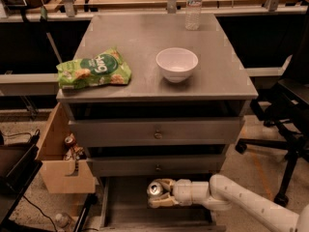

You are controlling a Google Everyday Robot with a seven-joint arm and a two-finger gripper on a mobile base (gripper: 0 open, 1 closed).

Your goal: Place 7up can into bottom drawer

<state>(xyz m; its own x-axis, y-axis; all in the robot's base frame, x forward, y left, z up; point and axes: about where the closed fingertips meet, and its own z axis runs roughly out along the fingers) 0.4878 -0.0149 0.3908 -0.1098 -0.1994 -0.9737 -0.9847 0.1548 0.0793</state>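
The 7up can (pixel 155 189), silver top facing up, is held upright in my gripper (pixel 161 193), whose tan fingers are closed around it. The white arm reaches in from the lower right. The can is over the open bottom drawer (pixel 130 208), a wide shallow grey tray pulled out at the base of the grey cabinet. I cannot tell whether the can touches the drawer floor.
Two closed knobbed drawers (pixel 157 132) sit above. On the cabinet top are a white bowl (pixel 176 64), a green snack bag (pixel 94 69) and a clear water bottle (pixel 193 6). A tan wooden box (pixel 60 163) holding a red-topped can stands left. A black chair (pixel 289 115) is right.
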